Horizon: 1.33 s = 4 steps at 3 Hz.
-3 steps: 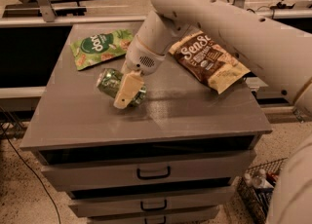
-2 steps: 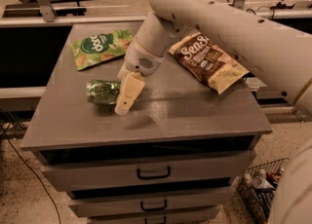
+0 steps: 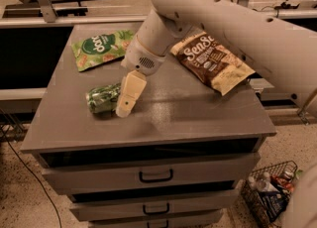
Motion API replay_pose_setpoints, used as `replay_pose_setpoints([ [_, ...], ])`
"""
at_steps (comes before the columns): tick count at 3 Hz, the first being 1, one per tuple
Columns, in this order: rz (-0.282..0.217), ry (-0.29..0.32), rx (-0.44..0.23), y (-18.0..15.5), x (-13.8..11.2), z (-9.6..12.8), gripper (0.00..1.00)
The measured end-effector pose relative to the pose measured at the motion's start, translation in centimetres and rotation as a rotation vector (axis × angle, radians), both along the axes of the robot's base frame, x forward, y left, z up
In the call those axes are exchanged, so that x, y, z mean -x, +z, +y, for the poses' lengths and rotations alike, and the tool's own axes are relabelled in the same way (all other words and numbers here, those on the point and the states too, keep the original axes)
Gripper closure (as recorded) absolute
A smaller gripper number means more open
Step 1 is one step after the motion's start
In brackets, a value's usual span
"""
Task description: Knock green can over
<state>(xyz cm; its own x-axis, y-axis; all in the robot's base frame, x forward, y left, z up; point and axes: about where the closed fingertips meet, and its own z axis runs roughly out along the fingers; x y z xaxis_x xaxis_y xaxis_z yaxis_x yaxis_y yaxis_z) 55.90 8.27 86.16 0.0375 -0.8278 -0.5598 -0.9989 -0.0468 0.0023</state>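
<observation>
The green can (image 3: 102, 97) lies on its side on the grey cabinet top (image 3: 198, 118), left of centre, its silver end pointing left. My gripper (image 3: 124, 109) hangs from the big pale arm and sits right next to the can's right end, its cream finger (image 3: 130, 93) overlapping that end. The can is partly hidden behind the finger.
A flat green snack bag (image 3: 100, 47) lies at the back left. A brown chip bag (image 3: 214, 61) lies at the back right under the arm. The cabinet has drawers below; a wire basket (image 3: 270, 192) with items stands on the floor at the right.
The can has gone from tilted under the gripper to lying flat on its side, further left. The gripper has stayed just right of it.
</observation>
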Motion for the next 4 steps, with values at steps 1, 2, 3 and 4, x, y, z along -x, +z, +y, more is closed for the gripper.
replay_pose_setpoints([
  [1, -0.034, -0.041, -0.098, 1.8, 0.1, -1.7, 0.00],
  [2, -0.119, -0.082, -0.287, 5.1, 1.2, -3.9, 0.00],
  [3, -0.221, -0.115, -0.446, 8.6, 3.1, -6.5, 0.00],
  [4, -0.313, -0.169, -0.579, 11.1, 5.3, -11.0, 0.00],
])
